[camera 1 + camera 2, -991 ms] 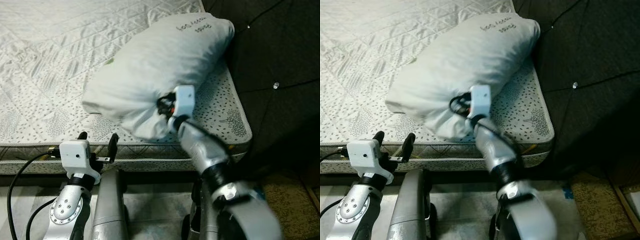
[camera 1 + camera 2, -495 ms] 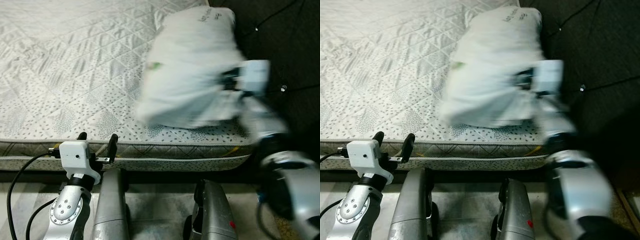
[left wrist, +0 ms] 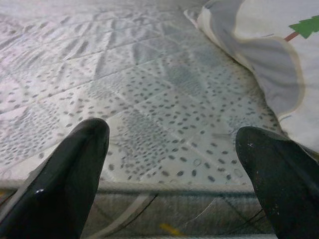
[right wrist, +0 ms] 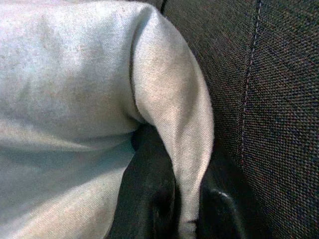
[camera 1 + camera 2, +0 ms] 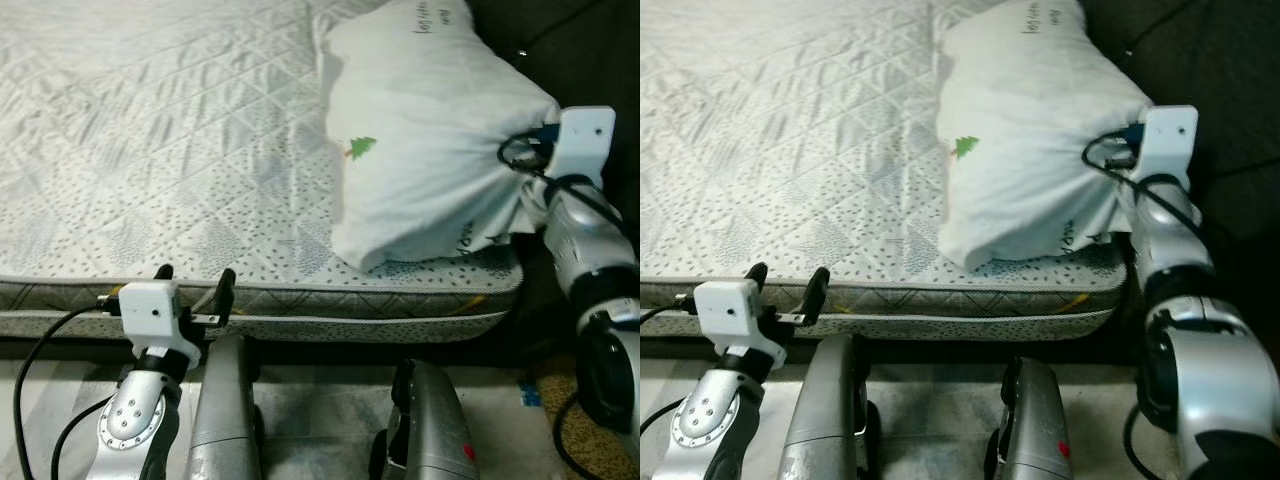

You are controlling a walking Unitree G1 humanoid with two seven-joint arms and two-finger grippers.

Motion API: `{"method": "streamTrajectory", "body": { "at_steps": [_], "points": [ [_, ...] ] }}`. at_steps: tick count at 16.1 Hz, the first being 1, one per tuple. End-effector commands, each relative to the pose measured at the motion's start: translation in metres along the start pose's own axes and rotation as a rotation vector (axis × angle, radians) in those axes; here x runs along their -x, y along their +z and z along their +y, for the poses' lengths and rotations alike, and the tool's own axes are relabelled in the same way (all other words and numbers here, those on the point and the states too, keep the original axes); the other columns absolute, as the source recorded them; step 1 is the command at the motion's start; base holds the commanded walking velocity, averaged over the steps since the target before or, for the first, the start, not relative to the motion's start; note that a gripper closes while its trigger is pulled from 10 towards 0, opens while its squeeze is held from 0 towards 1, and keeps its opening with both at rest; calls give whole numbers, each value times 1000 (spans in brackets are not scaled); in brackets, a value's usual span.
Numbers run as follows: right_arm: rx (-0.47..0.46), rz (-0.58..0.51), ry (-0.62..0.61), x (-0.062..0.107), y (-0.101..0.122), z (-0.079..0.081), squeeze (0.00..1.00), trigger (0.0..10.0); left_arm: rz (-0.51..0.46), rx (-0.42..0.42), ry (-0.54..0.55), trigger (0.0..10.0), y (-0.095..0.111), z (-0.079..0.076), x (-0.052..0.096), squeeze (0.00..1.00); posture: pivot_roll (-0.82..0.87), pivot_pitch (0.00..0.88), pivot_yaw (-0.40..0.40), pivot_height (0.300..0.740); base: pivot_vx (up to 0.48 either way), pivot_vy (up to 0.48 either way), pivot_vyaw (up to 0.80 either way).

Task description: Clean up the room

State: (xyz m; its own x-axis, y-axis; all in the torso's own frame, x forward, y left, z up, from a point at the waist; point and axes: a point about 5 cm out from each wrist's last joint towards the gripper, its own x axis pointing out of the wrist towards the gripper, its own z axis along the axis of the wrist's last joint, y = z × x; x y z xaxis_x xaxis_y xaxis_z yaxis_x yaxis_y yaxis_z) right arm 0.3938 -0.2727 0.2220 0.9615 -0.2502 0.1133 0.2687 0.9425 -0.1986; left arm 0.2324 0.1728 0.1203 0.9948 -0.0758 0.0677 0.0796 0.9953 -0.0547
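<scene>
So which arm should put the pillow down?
The right. Its gripper is pinching a fold of the pillow beside the dark headboard. The left gripper is open, by the mattress edge.

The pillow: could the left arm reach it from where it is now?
Probably yes: the left end effector hovers open at the mattress edge, with bare quilting between it and the pillow.

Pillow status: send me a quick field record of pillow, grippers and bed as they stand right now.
pillow: white, small green tree print, lying on the bed's right end beside the dark headboard
right gripper: shut on a fold of the pillow's corner
left gripper: open, holding nothing, at the bed's near edge
mattress: quilted, speckled
</scene>
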Motion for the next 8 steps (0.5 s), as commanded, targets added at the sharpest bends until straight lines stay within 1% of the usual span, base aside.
{"method": "streamTrajectory", "body": {
  "at_steps": [1,2,3,6,7,8],
  "points": [
    [30,-147,-62,3,21,-31,0,0,24,-19,12,10000,-3,5,7,0,169,204,-7,543,0,0,0],
    [40,-142,-45,7,13,-31,0,0,34,-22,8,10000,-4,6,10,0,163,207,3,543,0,0,0],
    [54,-142,-17,16,-2,-31,0,0,47,-24,0,10000,-6,6,14,0,158,210,12,543,0,0,0],
    [28,-138,-13,31,-17,-31,0,0,52,-26,-14,10000,-6,6,13,0,146,217,20,543,0,0,0],
    [10,-147,-1,41,-20,-26,0,0,50,-28,-23,10000,-5,6,10,0,142,217,22,543,0,0,0],
    [-1,-161,22,54,-21,-16,0,0,49,-30,-28,10000,-4,6,8,0,131,226,31,543,0,0,0]
  ]
}}
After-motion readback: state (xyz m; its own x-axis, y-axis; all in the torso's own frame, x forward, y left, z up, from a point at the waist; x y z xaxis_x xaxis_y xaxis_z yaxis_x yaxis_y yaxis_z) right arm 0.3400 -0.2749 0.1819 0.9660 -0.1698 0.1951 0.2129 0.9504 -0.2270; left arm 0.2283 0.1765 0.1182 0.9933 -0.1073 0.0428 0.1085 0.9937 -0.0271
